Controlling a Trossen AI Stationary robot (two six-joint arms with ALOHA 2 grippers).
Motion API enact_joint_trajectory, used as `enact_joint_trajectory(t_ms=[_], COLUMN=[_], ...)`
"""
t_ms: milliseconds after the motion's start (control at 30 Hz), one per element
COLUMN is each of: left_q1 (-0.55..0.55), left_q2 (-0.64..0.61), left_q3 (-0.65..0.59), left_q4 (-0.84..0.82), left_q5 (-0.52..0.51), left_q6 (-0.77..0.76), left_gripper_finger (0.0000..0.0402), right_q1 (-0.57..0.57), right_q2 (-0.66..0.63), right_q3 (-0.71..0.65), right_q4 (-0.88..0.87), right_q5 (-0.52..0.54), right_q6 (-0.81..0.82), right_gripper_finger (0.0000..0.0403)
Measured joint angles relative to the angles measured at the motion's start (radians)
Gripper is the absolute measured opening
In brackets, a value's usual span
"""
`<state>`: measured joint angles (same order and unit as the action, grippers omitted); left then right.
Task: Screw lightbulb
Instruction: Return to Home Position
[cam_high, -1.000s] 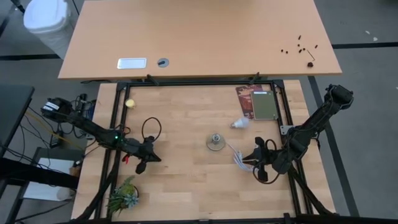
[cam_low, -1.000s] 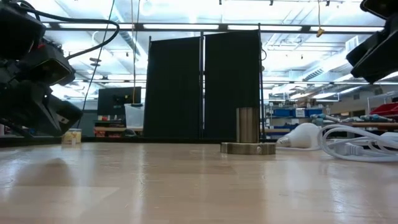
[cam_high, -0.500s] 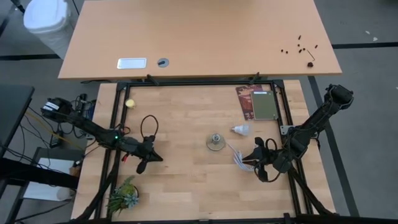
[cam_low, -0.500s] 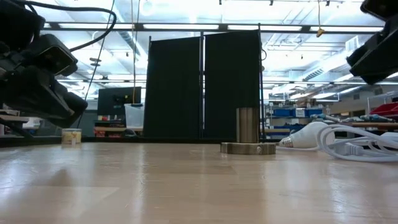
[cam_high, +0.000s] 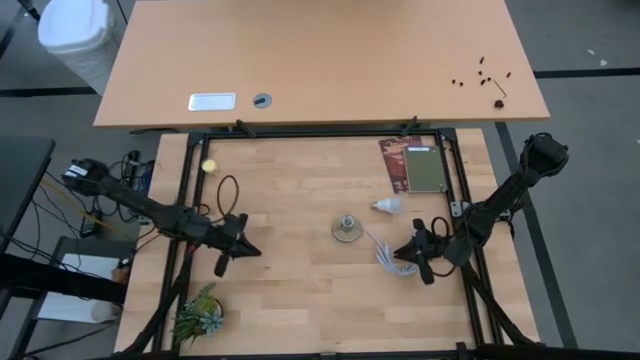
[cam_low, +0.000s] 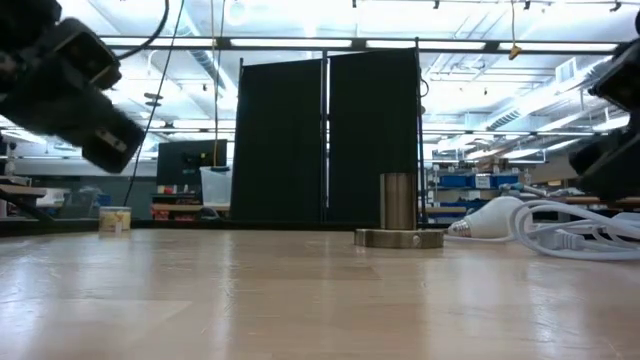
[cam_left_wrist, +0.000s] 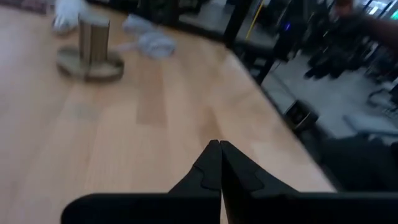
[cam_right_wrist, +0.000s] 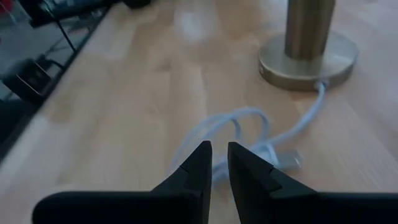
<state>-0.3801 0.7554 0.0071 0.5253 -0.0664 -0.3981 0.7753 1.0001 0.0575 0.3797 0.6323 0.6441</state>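
Lightbulb (cam_high: 386, 206): lies loose on the table (cam_high: 300, 190), seen from above and in the low view. My left gripper (cam_left_wrist: 219, 163) and right gripper (cam_right_wrist: 219, 163): wrist views show left closed, right slightly open, both empty.

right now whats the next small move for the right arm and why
Probably open the right gripper and swing it toward the lightbulb. The bulb lies loose on the table beside the socket base, and that gripper is slightly open and empty over the coiled cord.

No text, label, brand, number or sign can be read anywhere.
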Motion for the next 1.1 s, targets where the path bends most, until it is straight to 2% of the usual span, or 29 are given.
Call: enact_joint_trajectory(t_ms=[233,567,800,1100], left_q1=[0.000,0.000,0.000,0.000], left_q2=[-0.173,-0.366,-0.500,-0.646], left_q3=[0.000,0.000,0.000,0.000], left_q4=[-0.002,-0.074,-0.246,-0.419], left_q5=[0.000,0.000,-0.001,-0.001], left_q6=[0.000,0.000,0.000,0.000], left_gripper_finger=[0.0004,0.0004,0.0004,0.0004], right_q1=[0.000,0.000,0.000,-0.001], right_q2=[-0.030,-0.251,-0.459,-0.619], right_q3=[-0.052,-0.052,-0.052,-0.052], right_q4=[-0.034,-0.082,-0.082,-0.102], right_q5=[-0.001,-0.002,-0.002,-0.003], right_q6=[0.000,0.000,0.000,0.000], right_gripper_finger=[0.0063,0.0063,0.0062,0.0062])
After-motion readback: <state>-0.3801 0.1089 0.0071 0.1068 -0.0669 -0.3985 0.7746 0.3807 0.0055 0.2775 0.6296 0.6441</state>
